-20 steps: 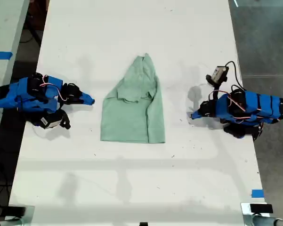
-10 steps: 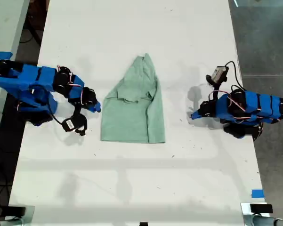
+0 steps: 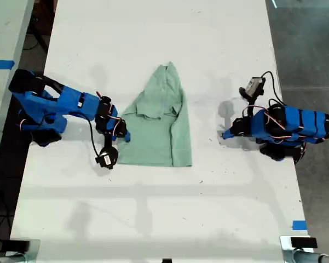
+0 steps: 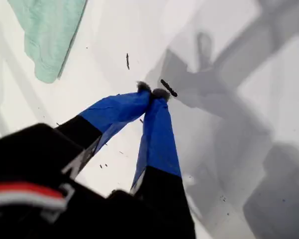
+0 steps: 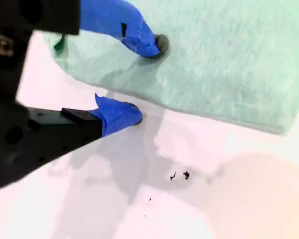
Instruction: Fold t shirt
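The pale mint-green t shirt (image 3: 156,120) lies wrinkled and partly folded in the middle of the white table (image 3: 153,213). My second gripper (image 3: 123,135) reaches in from the exterior view's left to the shirt's edge. It stands open (image 5: 147,82): one fingertip (image 5: 158,45) rests over the cloth (image 5: 229,55), the other (image 5: 133,117) sits on the bare table just beside the edge. My first gripper (image 3: 224,134) rests shut on the table at the exterior view's right, a gap away from the shirt. Its fingertips (image 4: 151,92) meet with nothing between them, and a shirt corner (image 4: 49,30) shows farther off.
Blue tape marks (image 3: 299,224) (image 3: 1,64) sit near the table's sides in the exterior view. A small camera on a cable (image 3: 255,85) sticks out from the first arm. Dark floor borders the table on both sides. Small dark specks (image 5: 179,175) dot the surface.
The second arm has stretched out from the exterior view's left toward the shirt, bringing its open gripper to the shirt's edge. The first arm and the shirt have stayed put.
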Robot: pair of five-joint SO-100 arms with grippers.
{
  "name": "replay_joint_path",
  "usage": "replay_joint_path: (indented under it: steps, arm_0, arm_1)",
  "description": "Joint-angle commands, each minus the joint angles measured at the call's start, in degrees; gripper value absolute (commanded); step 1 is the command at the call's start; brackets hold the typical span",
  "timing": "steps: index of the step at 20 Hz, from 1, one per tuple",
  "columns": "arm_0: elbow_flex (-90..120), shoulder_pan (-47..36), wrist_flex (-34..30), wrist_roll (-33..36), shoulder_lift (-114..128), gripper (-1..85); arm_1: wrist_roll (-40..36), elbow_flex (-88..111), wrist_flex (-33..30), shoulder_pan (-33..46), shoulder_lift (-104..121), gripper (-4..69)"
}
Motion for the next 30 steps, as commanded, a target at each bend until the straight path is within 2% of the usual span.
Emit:
replay_joint_path:
  steps: [1, 8, 15, 18, 21, 24, 30]
  arm_0:
    - [-2.64, -0.7, -0.18, 1.14, -0.7, 0.5]
    - [-6.68, -1.32, 2.2, 2.29, -2.55, 0.0]
    - [-34.8, 2.37, 22.41, -1.93, -5.27, 0.0]
    - [-47.11, 3.69, 23.99, -0.53, -10.46, 0.0]
    - [-56.25, 3.08, 22.5, 4.22, -17.49, 0.0]
    - [-57.13, 0.35, 14.24, 9.05, -21.01, 0.0]
    - [-61.7, -1.14, 6.68, 13.71, -27.16, 0.0]
  arm_1:
    - [0.18, 1.67, 0.18, -0.44, 0.62, 0.8]
    - [0.18, 1.67, 0.18, -0.44, 0.62, 0.8]
    - [0.18, 1.67, 0.18, -0.44, 0.62, 0.8]
    - [0.18, 1.67, 0.18, -0.44, 0.62, 0.8]
    - [0.18, 1.67, 0.18, -0.53, 0.62, 0.8]
    - [0.18, 1.67, 0.18, -0.62, 0.62, 0.8]
    - [0.18, 1.67, 0.18, -0.62, 0.62, 0.8]
